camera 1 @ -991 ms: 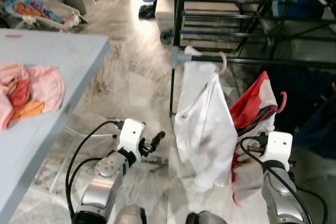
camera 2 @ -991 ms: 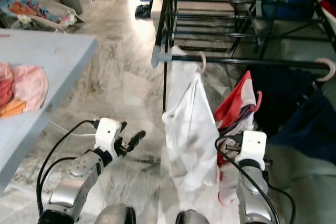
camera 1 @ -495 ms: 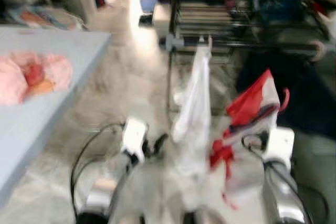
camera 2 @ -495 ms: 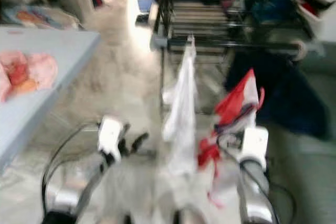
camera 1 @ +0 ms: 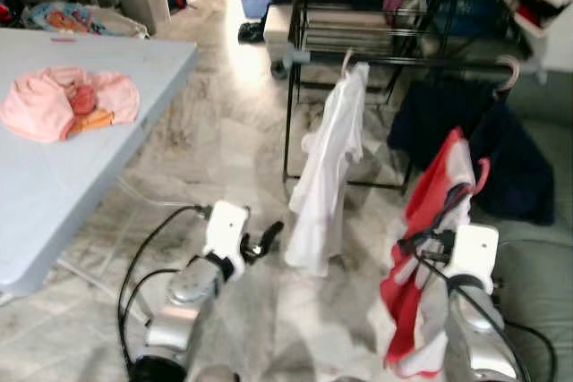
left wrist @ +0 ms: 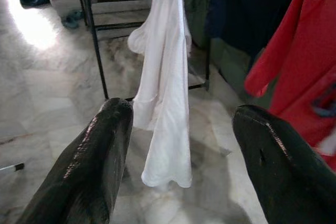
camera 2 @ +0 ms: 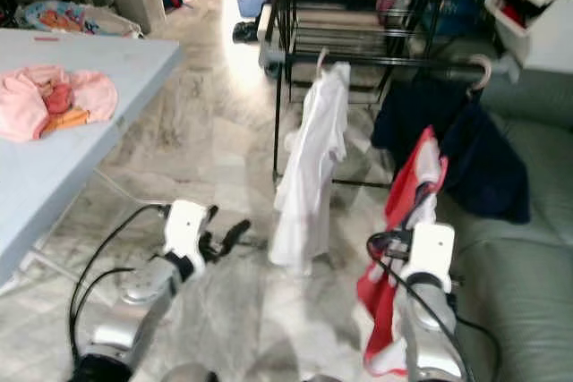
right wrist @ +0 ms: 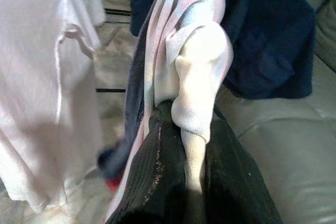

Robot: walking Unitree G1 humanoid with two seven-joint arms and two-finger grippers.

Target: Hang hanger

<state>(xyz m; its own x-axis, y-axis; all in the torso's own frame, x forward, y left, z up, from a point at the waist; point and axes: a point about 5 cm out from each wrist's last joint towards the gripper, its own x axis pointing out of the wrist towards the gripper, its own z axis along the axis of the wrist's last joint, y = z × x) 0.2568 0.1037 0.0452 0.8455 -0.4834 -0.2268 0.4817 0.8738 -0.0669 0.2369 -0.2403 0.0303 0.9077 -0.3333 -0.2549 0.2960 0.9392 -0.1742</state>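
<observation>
A red and white garment (camera 1: 428,248) hangs on a hanger with a red hook (camera 1: 484,176), held low in front of me. My right gripper (right wrist: 188,124) is shut on the garment's fabric; its fingers (right wrist: 157,171) pinch a white fold. The black clothes rack (camera 1: 403,61) stands further ahead with a white shirt (camera 1: 329,167) and a dark navy garment (camera 1: 466,127) hanging on its rail. My left gripper (camera 1: 267,234) is open and holds nothing, at about table-top height to the left of the white shirt; its fingers (left wrist: 100,150) are spread wide.
A light blue table (camera 1: 54,185) stands on the left with pink clothes (camera 1: 72,103) on it. A grey-green sofa (camera 1: 537,266) lies at the right. The marble floor (camera 1: 224,131) runs between table and rack. Cluttered items lie at the back left.
The whole picture has shifted and cleared from blur: the camera moved, and the rack and white shirt now sit farther off. The right gripper still holds the red garment; the left stays open.
</observation>
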